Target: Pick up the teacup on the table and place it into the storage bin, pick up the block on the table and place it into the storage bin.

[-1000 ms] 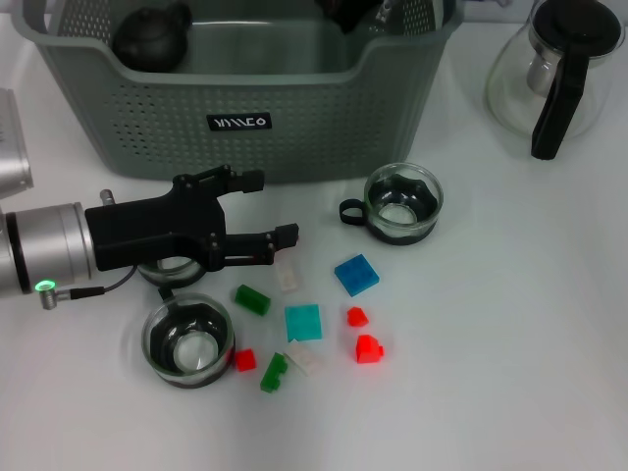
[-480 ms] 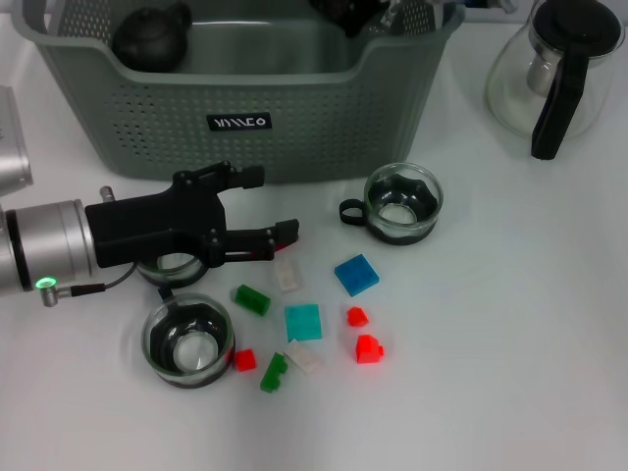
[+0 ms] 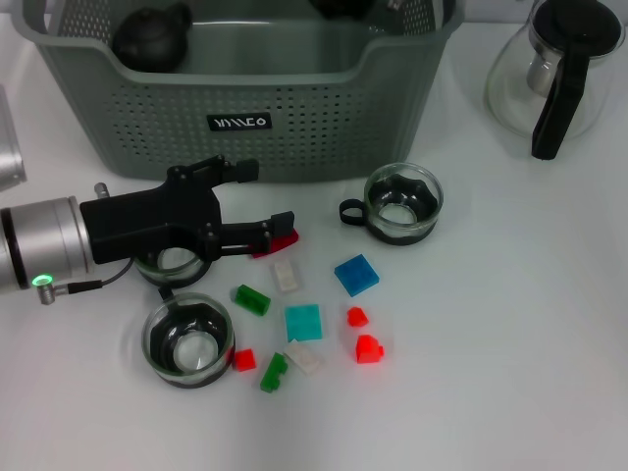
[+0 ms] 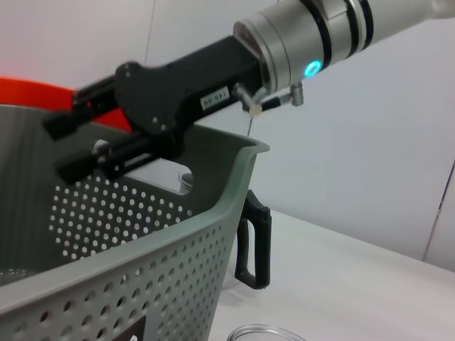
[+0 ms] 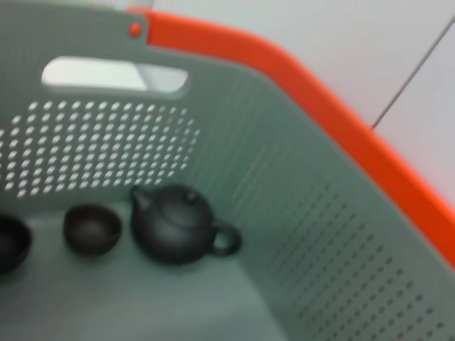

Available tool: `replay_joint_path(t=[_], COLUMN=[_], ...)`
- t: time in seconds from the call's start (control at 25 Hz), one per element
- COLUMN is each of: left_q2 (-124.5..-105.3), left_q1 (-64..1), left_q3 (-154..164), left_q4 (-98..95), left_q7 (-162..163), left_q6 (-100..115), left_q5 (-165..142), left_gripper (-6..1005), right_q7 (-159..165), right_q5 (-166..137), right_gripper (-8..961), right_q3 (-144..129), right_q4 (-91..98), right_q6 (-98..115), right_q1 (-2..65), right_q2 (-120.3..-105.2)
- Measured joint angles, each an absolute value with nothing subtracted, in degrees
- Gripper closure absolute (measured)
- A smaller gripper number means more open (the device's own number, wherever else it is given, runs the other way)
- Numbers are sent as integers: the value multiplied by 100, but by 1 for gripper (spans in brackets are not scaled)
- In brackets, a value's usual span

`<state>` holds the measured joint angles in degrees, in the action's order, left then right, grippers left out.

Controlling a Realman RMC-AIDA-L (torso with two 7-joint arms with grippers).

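Along the far side of the white table [image 3: 510,324] the storage bin [image 3: 294,128] is set, its dipped front edge facing the scattered pieces; a dark teapot [image 5: 178,224] and small dark cups [image 5: 91,229] are seen lying on its floor. The left claw [image 3: 257,201] is held low just in front of the bin wall, its jaws apart, and a red block [image 3: 280,242] lies loose on the table just below the lower fingertip. The bin's opening lies just beyond and above the claw, but the claw holds nothing to lift over the rim. Three glass teacups remain on the table: one [image 3: 402,203] right of the claw, one [image 3: 188,340] nearer the robot, and one [image 3: 169,263] partly hidden beneath the arm. Loose blocks, among them a blue one [image 3: 356,274] and a teal one [image 3: 303,322], are spread between the teacups. The right claw is shown over the bin in the left wrist view; its jaws are partly apart.
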<state>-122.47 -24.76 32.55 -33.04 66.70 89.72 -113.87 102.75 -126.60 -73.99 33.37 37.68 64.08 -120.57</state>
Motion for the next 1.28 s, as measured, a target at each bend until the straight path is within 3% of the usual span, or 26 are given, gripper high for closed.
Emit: replay_joint_path(t=[0.16,0.52,0.96,1.28], left_q2=[-12243,-12210,-12197,-12209], left_q1=[-2477,-2504,-2496,-2498], left_q3=[3252,3065,3014,3023], left_q4=[-3304,-3304,-3304,-3304], left_q7=[6670,6692,6672,6680], left_q6=[8989,9079,9090,9091], left_q5=[-11380,-11362,-11363,-11365], left_gripper=[86,86,87,87], right_q7=[10400,10695,10660,10485], right_q5=[-12423,-10908,-11054,-11423], right_gripper=[343,331,330,332], right_q3=[-7370,-7167,-6839,-6268], right_q4=[3952,5991,7885,7792], right_q6=[3867,5214,8729,10264], right_q1=[6124,4935,3526,3358], right_q2=[-12048,-12008,-11920,-11890])
